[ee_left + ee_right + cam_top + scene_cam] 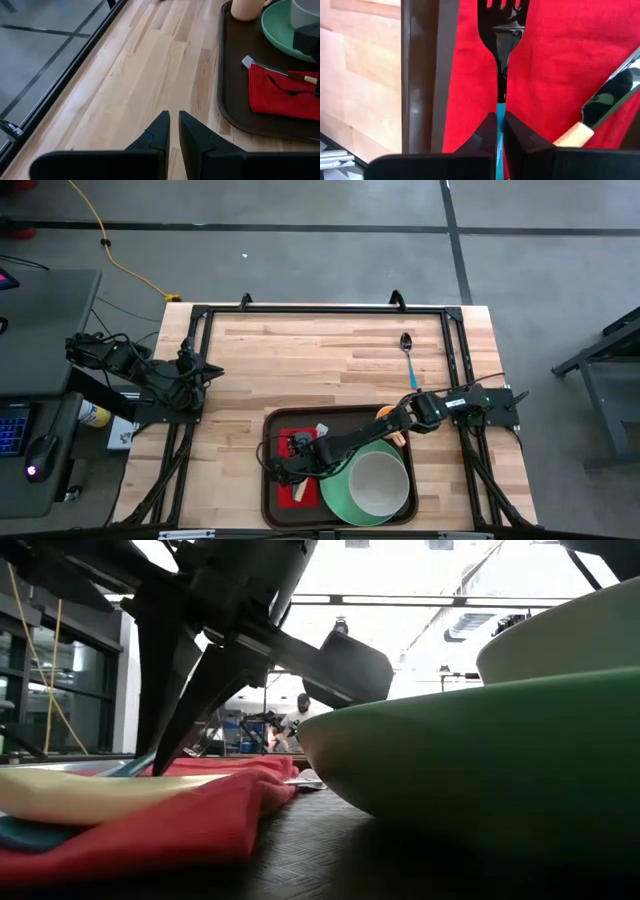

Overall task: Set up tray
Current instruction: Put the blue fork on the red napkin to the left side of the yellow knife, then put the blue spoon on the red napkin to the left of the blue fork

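Tray: the dark brown tray (272,480) sits at the near-middle edge of the wooden table (300,360), its raised rim running along the bare wood.
Napkin: a red napkin (293,470) lies flat inside the tray, on the side nearer the left arm.
Plate: a green plate (340,495) fills the tray's other half, just beside the napkin, with a pale bowl (378,482) resting on it.
Cup: an orange-tan cup (246,7) stands in the tray's far corner, next to the plate.
Fork: a fork (501,45) with dark tines and a blue handle hangs over the napkin, close to the tray's rim.
Knife: a knife (607,102) with a pale handle lies on the napkin beside the fork.
Right gripper: the right gripper (501,122) reaches into the tray above the napkin, clenched on the fork's blue handle.
Left gripper: the left gripper (173,130) waits over bare wood outside the tray, fingers nearly together, holding nothing.
Spoon: a blue-handled spoon (408,355) lies on the table well beyond the tray's far edge.
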You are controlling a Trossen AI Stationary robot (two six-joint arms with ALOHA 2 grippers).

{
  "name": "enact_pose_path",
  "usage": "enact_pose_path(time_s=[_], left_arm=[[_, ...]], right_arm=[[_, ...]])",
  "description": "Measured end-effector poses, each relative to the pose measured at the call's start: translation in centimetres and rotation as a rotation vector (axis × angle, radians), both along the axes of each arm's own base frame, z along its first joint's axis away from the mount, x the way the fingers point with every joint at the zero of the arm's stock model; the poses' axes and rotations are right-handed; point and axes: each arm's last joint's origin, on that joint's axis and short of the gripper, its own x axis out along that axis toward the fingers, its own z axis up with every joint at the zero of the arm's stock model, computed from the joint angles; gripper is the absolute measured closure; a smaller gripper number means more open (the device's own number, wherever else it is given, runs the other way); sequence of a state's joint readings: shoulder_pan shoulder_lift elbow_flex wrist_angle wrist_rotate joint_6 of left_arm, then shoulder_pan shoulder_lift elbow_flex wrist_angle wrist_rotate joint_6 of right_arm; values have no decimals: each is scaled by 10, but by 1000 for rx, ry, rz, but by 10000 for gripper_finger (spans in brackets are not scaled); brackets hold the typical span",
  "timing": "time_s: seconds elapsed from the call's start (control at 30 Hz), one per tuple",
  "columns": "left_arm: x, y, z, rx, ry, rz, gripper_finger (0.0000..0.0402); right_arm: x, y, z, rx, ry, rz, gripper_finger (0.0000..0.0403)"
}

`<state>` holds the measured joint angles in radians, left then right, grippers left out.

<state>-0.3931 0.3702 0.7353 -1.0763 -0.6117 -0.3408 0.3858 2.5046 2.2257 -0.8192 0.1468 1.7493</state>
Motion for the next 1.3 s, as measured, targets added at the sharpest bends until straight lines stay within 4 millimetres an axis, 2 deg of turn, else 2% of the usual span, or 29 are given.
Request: enact_pose_path(time_s=[0.6, 1.03, 1.3], left_arm=[[0, -1, 0, -13, 6, -17, 334], [0, -1, -1, -9, 22, -49, 334], [0, -1, -1, -9, 22, -49, 334]], right_arm=[[-3, 0, -1, 13, 41, 15, 400], [-4, 0, -1, -3, 38, 9, 311], [-4, -7, 16, -48, 12, 27, 300]])
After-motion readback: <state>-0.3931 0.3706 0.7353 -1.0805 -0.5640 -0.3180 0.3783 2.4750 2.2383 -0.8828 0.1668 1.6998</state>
